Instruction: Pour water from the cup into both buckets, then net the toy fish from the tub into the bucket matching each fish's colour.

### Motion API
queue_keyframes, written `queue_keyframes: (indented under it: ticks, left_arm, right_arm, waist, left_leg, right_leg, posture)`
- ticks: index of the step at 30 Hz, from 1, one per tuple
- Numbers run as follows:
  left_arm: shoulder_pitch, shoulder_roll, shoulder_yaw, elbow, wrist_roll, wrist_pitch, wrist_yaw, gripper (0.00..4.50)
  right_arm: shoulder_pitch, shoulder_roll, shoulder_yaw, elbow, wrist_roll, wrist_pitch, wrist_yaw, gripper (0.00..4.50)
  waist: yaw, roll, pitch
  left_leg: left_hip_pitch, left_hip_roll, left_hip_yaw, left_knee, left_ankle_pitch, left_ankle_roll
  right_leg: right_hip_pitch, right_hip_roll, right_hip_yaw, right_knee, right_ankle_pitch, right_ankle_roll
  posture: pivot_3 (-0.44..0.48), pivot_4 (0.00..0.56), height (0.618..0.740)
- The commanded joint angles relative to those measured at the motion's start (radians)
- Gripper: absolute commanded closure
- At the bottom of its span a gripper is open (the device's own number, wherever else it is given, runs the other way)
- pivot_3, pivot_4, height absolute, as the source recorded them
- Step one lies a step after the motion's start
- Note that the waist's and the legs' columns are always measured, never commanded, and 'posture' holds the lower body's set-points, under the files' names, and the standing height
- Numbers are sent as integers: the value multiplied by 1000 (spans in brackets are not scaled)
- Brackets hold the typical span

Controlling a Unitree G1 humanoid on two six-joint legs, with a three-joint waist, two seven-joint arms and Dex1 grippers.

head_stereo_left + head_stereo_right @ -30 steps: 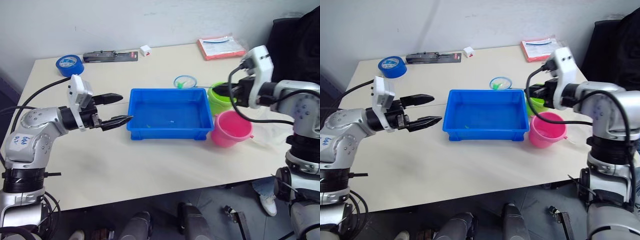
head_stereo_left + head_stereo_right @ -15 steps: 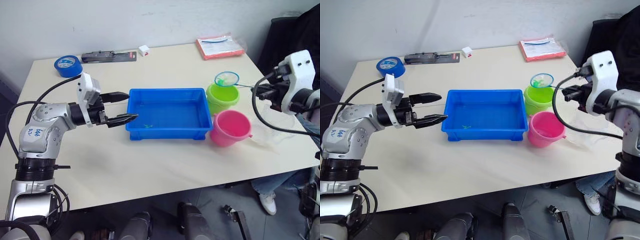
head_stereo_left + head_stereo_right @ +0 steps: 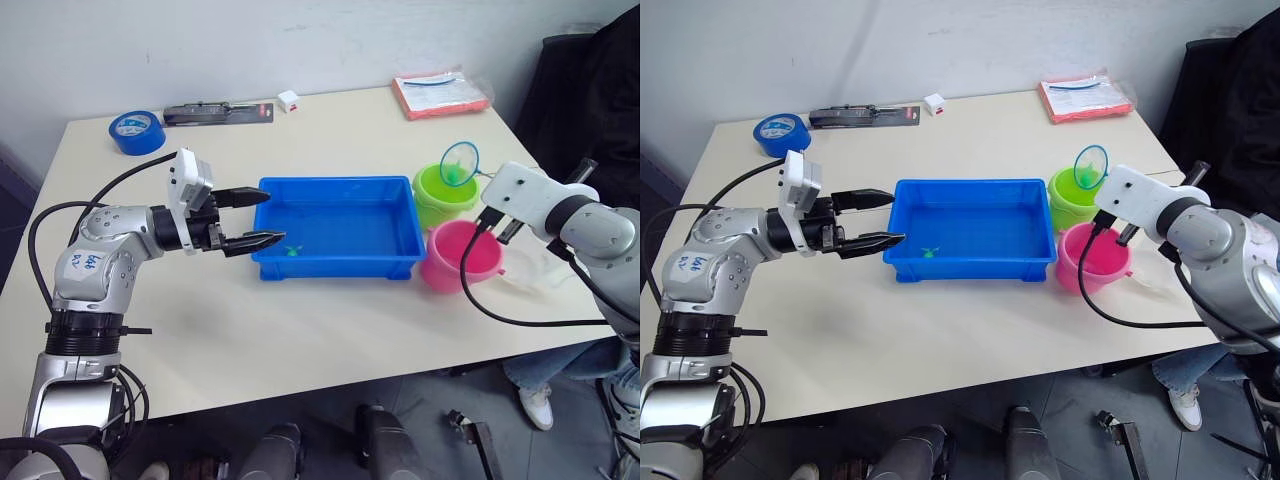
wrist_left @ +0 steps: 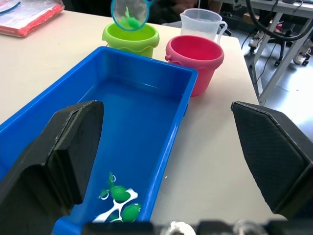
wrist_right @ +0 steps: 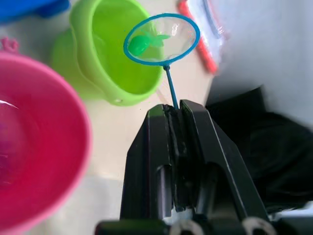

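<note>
The right tool (image 5: 173, 108) is clamped on the handle of a small blue-rimmed net (image 5: 162, 38), which holds a green toy fish (image 5: 141, 43) over the lime green bucket (image 3: 446, 197). The left tool (image 3: 262, 217) is spread wide at the blue tub (image 3: 338, 227), where another green fish (image 4: 122, 195) lies. The pink bucket (image 3: 461, 256) stands beside the tub.

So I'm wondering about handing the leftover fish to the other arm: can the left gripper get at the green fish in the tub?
Probably yes: the open left gripper hovers at the tub end where the green fish lie, nothing between.
</note>
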Motion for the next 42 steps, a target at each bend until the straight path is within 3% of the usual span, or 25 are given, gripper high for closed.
queue_keyframes:
  ticks: [1, 14, 32, 38, 42]
  left_arm:
    - [-12, -1, 10, -13, 0, -10, -9, 0]
    - [-5, -13, 8, -19, 1, -9, -7, 0]
    - [-6, -27, 6, -16, 9, -10, -15, 0]
    - [0, -27, 11, -22, 7, -6, -16, 0]
    - [19, -17, 28, -32, 1, 1, -8, 0]
  right_arm:
    - [-9, -42, 21, 18, -164, -127, -23, 3710]
    - [41, -109, 36, 70, -502, -406, -25, 3710]
    - [62, -80, 15, 85, -731, -560, -71, 3710]
    - [55, -26, -38, 74, -701, -553, -24, 3710]
    - [-7, 118, -126, 10, -501, -407, 144, 3710]
  waist:
    - [0, 0, 0]
    - [0, 0, 0]
    - [-1, 0, 0]
    - [-2, 0, 0]
    - [-6, 0, 0]
  left_leg:
    - [0, 0, 0, 0, 0, 0]
    - [0, 0, 1, 0, 0, 0]
    - [0, 0, 1, 0, 0, 0]
    - [0, 0, 1, 0, 0, 0]
    - [0, 1, 1, 0, 0, 0]
  right_leg:
    - [0, 0, 0, 0, 0, 0]
    - [0, 1, 1, 0, 0, 0]
    - [0, 1, 1, 1, 0, 0]
    - [0, 1, 1, 1, 0, 0]
    - [0, 1, 1, 1, 0, 0]
  posture:
    - [0, 150, 740]
    - [0, 150, 740]
    - [0, 150, 740]
    - [0, 150, 740]
    - [0, 150, 740]
